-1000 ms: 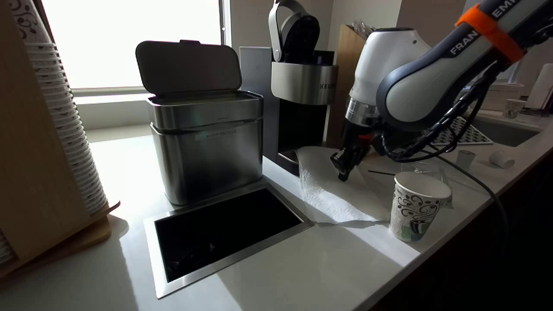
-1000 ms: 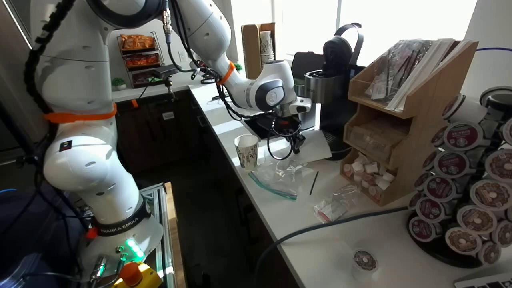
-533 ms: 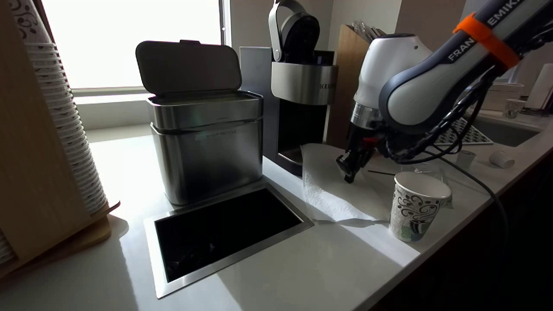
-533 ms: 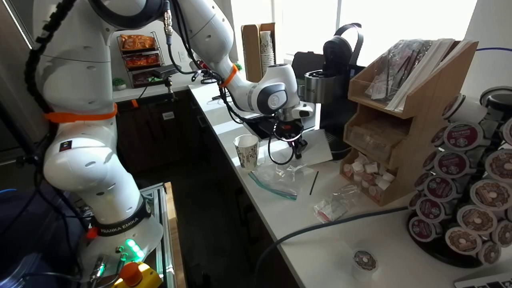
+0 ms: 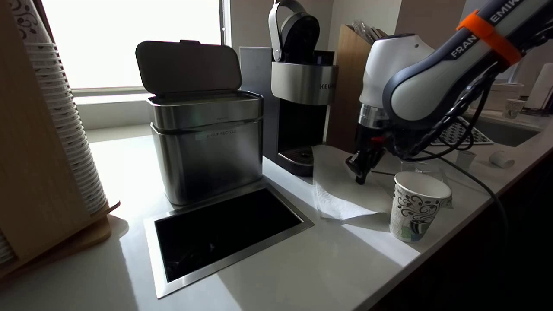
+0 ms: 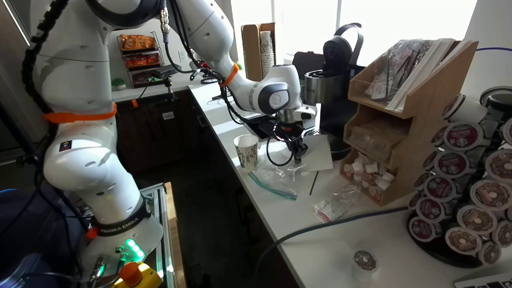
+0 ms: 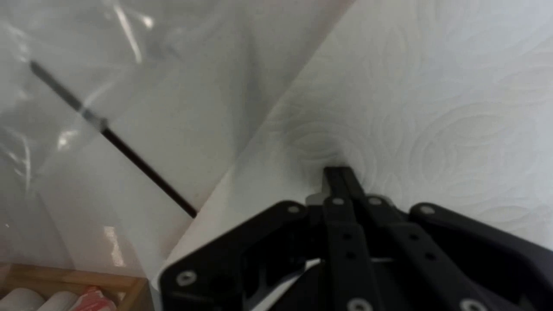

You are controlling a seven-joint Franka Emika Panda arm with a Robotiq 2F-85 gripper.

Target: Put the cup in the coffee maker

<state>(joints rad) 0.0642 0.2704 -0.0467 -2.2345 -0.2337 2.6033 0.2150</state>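
The cup (image 5: 412, 211), white paper with a dark swirl and greenish print, stands upright near the counter's front edge; it also shows in an exterior view (image 6: 247, 154). The black coffee maker (image 5: 302, 84) with a silver band stands at the back, its top raised, and shows in both exterior views (image 6: 325, 89). My gripper (image 5: 361, 179) is between them, apart from the cup, low over a white paper towel (image 5: 335, 203). In the wrist view my fingertips (image 7: 338, 169) are together, pointing down at the towel and seemingly touching it. The cup is out of the wrist view.
A steel bin (image 5: 211, 160) with raised lid stands left of the coffee maker, behind a sunken opening (image 5: 224, 233). A clear zip bag (image 6: 276, 184), a black stirrer (image 6: 314, 183) and a wooden rack (image 6: 424, 104) are near the towel. A pod carousel (image 6: 452, 192) stands farther along.
My gripper has moved away from the coffee maker toward the cup's side and a little lower. The paper towel has slid along with it, uncovering more of the drip tray. The cup has not moved.
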